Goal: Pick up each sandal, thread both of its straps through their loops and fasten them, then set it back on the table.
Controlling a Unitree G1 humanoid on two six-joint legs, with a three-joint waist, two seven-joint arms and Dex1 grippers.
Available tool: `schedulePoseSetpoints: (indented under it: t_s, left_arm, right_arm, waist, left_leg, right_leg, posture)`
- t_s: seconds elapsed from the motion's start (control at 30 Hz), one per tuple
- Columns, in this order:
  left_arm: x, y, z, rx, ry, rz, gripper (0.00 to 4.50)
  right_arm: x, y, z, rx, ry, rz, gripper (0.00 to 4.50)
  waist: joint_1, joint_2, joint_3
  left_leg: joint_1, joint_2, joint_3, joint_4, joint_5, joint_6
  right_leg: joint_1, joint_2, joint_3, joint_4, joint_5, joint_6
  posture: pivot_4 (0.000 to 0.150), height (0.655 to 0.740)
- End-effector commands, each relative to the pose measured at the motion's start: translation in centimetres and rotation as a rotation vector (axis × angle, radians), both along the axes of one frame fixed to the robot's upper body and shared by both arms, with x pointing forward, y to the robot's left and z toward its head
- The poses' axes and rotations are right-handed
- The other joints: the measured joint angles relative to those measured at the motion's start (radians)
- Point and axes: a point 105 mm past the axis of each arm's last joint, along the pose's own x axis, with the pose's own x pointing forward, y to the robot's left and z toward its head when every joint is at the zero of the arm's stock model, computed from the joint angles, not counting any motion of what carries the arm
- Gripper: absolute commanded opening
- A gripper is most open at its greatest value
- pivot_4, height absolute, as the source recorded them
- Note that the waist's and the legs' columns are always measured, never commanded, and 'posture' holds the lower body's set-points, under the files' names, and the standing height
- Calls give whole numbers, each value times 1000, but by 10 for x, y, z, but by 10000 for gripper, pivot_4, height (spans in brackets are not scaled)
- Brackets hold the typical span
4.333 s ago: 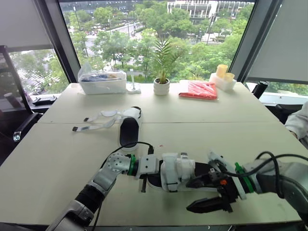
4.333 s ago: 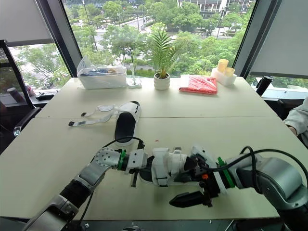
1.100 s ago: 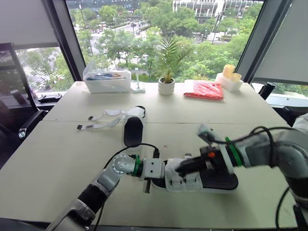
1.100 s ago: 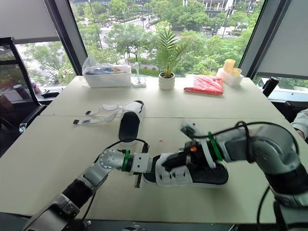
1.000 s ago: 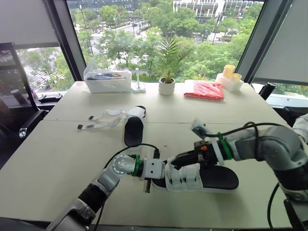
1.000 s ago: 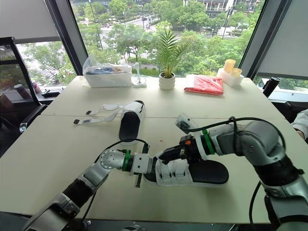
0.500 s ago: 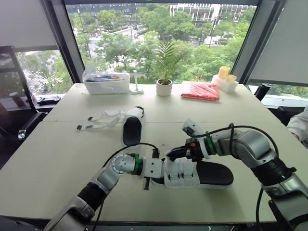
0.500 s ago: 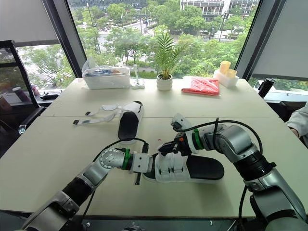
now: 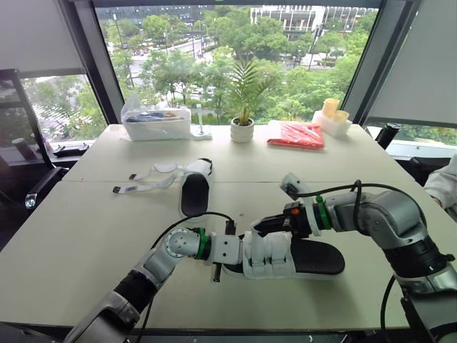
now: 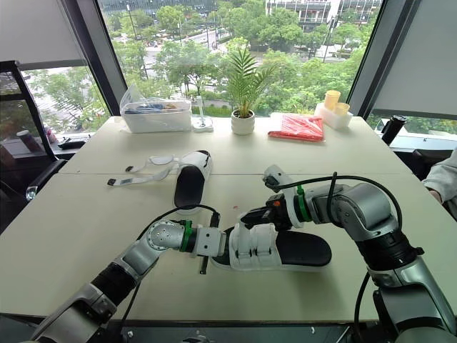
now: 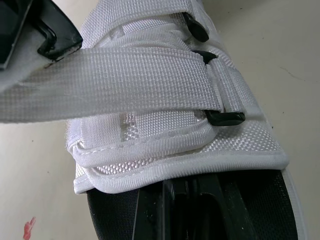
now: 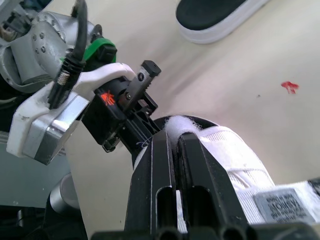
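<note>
My left claw (image 9: 230,251) is shut, its fingers tucked under the upper at the toe end of the sandal (image 9: 314,256), which lies near the table's (image 9: 86,236) front edge. My right claw (image 9: 260,227) is pressed nearly together, apparently pinching a white strap (image 11: 115,80) over the upper. The second sandal (image 9: 194,191) lies mid-table, its straps loose.

- The near sandal (image 9: 314,259) lies on the table (image 9: 78,221), with my left gripper (image 9: 230,259) at its toe and my right gripper (image 9: 261,227) over its straps.
- The second sandal (image 9: 194,191) lies behind it, to the left.
</note>
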Motion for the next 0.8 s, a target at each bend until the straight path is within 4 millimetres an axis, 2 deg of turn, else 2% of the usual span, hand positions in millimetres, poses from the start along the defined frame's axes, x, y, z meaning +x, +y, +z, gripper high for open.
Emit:
schedulePoseSetpoints:
  t_s: [0.03, 0.13, 0.3, 0.4, 0.63, 0.73, 0.8]
  left_arm:
    - [-32, 42, -99, 382, 252, 22, 0]
    - [-32, 42, -99, 377, 256, 24, 0]
    - [-33, 41, -98, 371, 260, 24, 0]
    - [-33, 40, -97, 357, 271, 31, 0]
    - [-32, 40, -95, 348, 277, 41, 0]
    - [-33, 40, -95, 346, 279, 43, 0]
    - [-33, 40, -95, 346, 280, 42, 0]
  right_arm:
    - [25, -20, 18, -46, -142, -159, 545]
    - [29, -18, 11, -57, -132, -174, 545]
    - [49, -21, -16, -126, -90, -264, 545]
    - [53, -21, -26, -139, -65, -281, 10018]
    - [62, -19, -40, -140, -8, -373, 44433]
    - [75, -21, -40, -136, -29, -442, 44433]
    - [83, -24, -32, -104, -40, -477, 44433]
  waist:
    - [0, 0, 0]
    - [-1, 0, 0]
    - [-5, -3, -7]
    - [-6, -4, -10]
    - [1, 2, -16]
    - [1, 2, -15]
    - [0, 3, -15]
  left_leg:
    - [0, 0, 0, 0, 0, 0]
    - [0, 0, 0, 0, 0, 0]
    - [2, 0, 0, -1, 0, 0]
    - [6, 0, 0, -2, 0, 0]
    - [9, 0, 0, -7, 0, 0]
    - [9, 0, 0, -7, 0, 0]
    - [9, -1, 0, -7, 0, 0]
  right_leg:
    - [0, 0, 0, 0, 0, 0]
    - [0, 0, 0, 0, 0, 0]
    - [1, 0, 0, 0, 0, 0]
    - [4, 0, 0, 0, -2, 3]
    - [5, 0, 0, -1, -2, 3]
    - [4, 0, 0, -1, -2, 3]
    - [5, 0, 0, -1, -2, 3]
  posture:
    - [1500, 7400]
    - [1500, 7400]
    - [1500, 7400]
    - [1500, 7400]
    - [1500, 7400]
    - [1500, 7400]
    - [1500, 7400]
